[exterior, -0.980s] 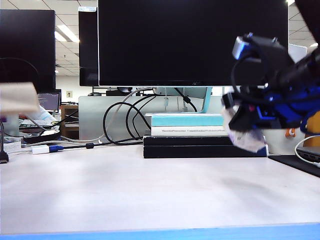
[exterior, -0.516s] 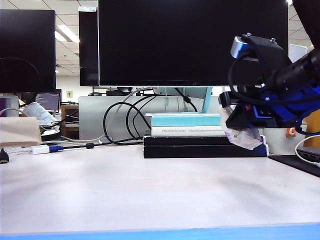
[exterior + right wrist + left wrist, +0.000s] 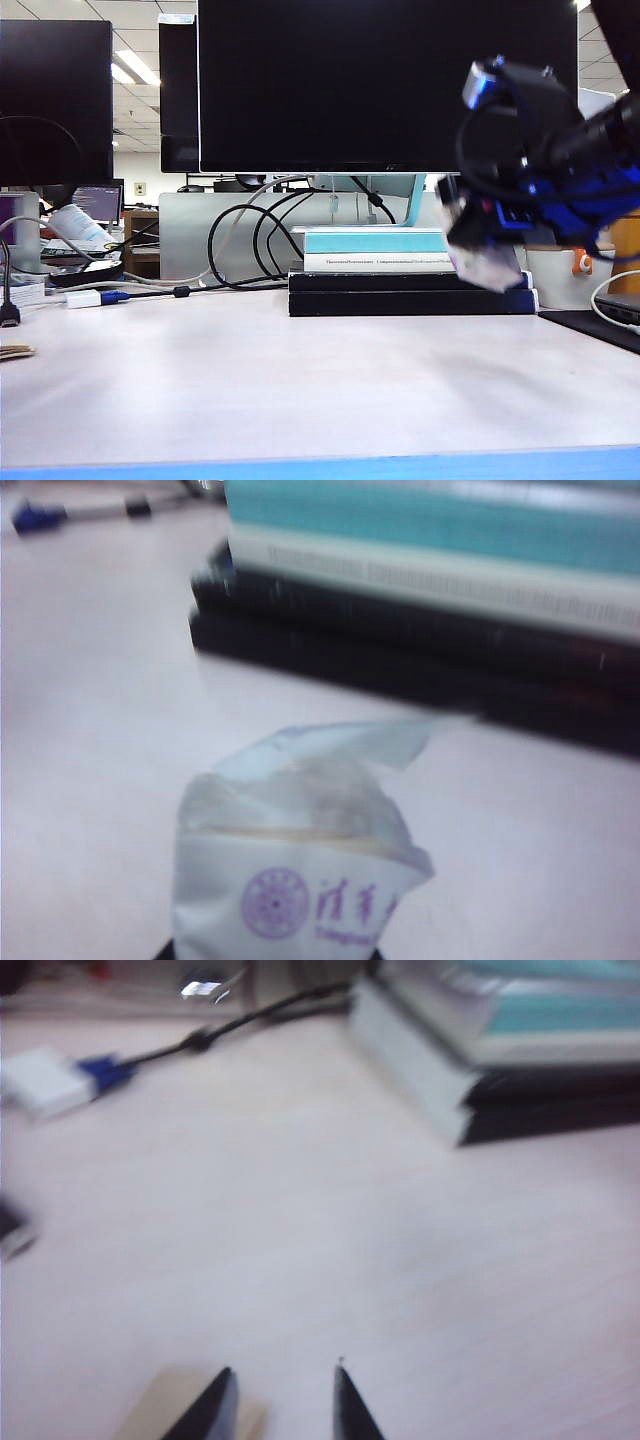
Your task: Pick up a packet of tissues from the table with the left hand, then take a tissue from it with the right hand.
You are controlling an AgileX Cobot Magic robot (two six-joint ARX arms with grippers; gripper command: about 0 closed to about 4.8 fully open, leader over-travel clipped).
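Purple-printed white packet of tissues (image 3: 300, 880) clamped in the right gripper (image 3: 478, 262), hanging above the table's (image 3: 300, 390) right edge before the books (image 3: 400, 290); left gripper (image 3: 282, 1400) newly sunk toward the left edge, fingers now apart and empty, having let go of the tan item now on the table.

Both hands at about the same height

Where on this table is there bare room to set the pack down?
The table is bare from the blue front edge back to the books, between both tools. Crowded: the cables and adapter rear left; the right tool gripping the pack hangs beside the books.
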